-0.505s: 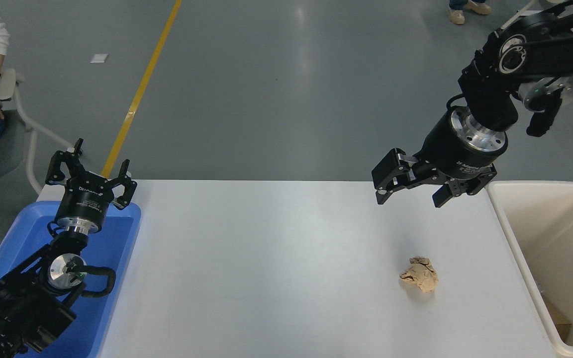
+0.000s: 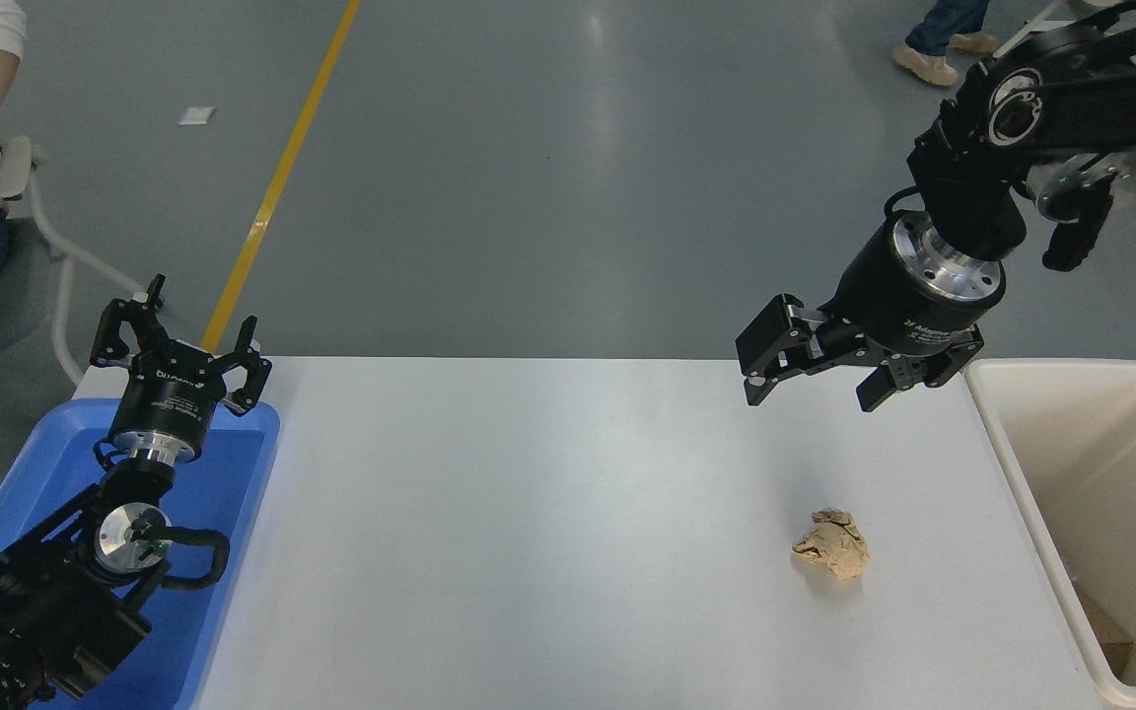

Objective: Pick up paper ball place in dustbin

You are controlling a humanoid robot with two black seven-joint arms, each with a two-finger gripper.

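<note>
The tan-brown paper ball [image 2: 832, 543] lies on the white table [image 2: 548, 513], right of centre. The cream-white dustbin [image 2: 1027, 493] stands at the table's right edge, with some brown scrap on its floor. My right gripper [image 2: 813, 391] is open and empty. It hangs in the air above the table's far edge, beyond the paper ball and well apart from it. My left gripper [image 2: 178, 340] is open and empty, parked at the lower left over the blue tray.
A shallow blue tray [image 2: 223, 493] sits at the table's left end under the left arm. A person sits at the far left by a white chair [image 2: 45, 237]. Another person's feet [image 2: 933, 54] show on the floor at the top right.
My right gripper has stayed nearly in place. The seated person's hand has lifted, and the feet at the top right have moved.
</note>
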